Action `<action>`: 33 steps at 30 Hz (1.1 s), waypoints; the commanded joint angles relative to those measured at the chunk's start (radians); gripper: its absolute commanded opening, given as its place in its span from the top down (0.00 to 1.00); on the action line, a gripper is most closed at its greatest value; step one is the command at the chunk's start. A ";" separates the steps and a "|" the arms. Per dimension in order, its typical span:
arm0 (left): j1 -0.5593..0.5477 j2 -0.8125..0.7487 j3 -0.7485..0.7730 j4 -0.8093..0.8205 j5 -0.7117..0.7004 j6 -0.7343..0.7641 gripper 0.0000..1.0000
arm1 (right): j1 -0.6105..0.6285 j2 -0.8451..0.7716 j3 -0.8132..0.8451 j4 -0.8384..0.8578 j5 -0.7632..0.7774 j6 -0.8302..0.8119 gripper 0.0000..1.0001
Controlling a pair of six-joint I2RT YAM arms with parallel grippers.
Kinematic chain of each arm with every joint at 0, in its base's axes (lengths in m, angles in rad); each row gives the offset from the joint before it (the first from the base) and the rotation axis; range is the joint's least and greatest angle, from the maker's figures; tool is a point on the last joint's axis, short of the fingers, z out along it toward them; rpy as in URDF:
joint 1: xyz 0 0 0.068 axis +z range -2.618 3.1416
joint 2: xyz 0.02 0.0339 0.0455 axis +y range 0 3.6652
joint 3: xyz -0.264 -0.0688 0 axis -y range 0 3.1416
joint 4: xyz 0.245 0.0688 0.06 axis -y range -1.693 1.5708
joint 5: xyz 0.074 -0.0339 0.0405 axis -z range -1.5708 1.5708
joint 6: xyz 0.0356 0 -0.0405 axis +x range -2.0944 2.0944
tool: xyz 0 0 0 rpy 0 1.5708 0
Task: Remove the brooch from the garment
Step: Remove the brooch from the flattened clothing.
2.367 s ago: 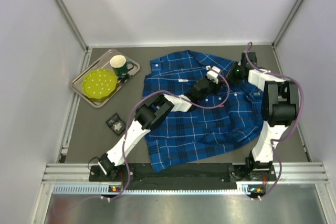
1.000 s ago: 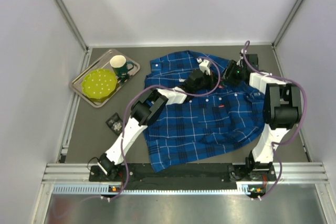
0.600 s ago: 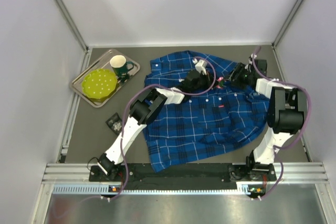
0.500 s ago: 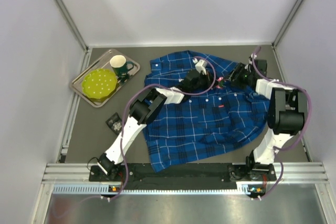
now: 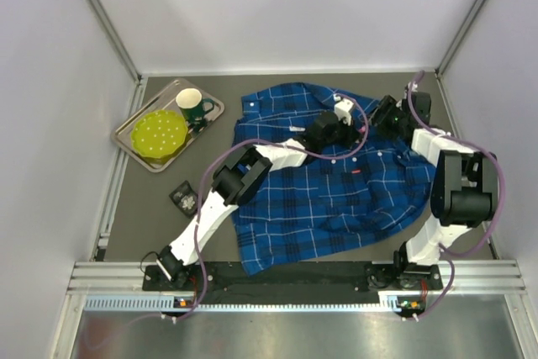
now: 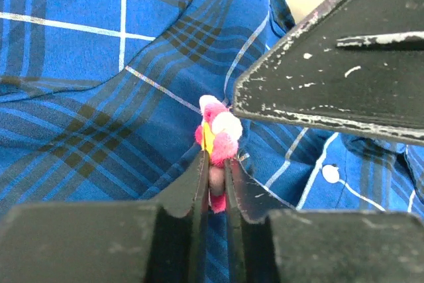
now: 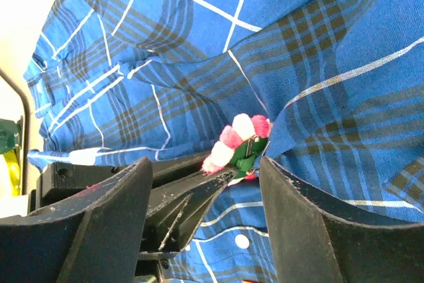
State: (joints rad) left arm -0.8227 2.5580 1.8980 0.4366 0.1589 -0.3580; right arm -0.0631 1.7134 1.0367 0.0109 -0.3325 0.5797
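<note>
The garment (image 5: 336, 191), a blue plaid shirt, lies spread on the table. In the left wrist view its cloth (image 6: 99, 97) fills the background. The brooch (image 6: 218, 134), a pink and white pompom cluster on a green back (image 7: 240, 140), sits pinned at a fold of the shirt. My left gripper (image 6: 215, 157) is shut on the brooch's lower end, jaws only a narrow gap apart. My right gripper (image 7: 204, 164) stands wide open around the left fingers (image 7: 192, 193) and the brooch, touching neither. From above, both grippers meet near the collar, left (image 5: 355, 130), right (image 5: 380, 117), and hide the brooch.
A metal tray (image 5: 126, 142) at the back left holds a green mug (image 5: 193, 107) and a yellow-green disc (image 5: 160, 134). A small black object (image 5: 184, 197) lies on the table left of the shirt. White walls close in on three sides.
My left gripper has moved right across the shirt to the brooch. My right gripper has drawn back a little to the right and opened wider.
</note>
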 commanded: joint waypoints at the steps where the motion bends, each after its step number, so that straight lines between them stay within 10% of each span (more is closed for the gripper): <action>1: -0.026 -0.021 0.058 -0.090 0.068 0.070 0.69 | -0.023 -0.066 -0.056 0.034 0.024 0.048 0.34; 11: 0.023 -0.163 -0.083 0.057 0.362 -0.022 0.32 | -0.081 -0.114 -0.256 0.302 -0.094 0.171 0.30; 22: 0.148 -0.272 -0.234 0.053 0.367 -0.085 0.65 | -0.012 -0.097 -0.228 0.302 -0.039 0.079 0.39; 33: 0.152 -0.153 -0.134 -0.029 0.317 -0.162 0.62 | 0.155 -0.081 -0.126 0.095 0.289 -0.060 0.44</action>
State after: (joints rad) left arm -0.6621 2.3890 1.7176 0.4099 0.4782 -0.4850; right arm 0.0620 1.6428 0.8547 0.1524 -0.1829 0.5819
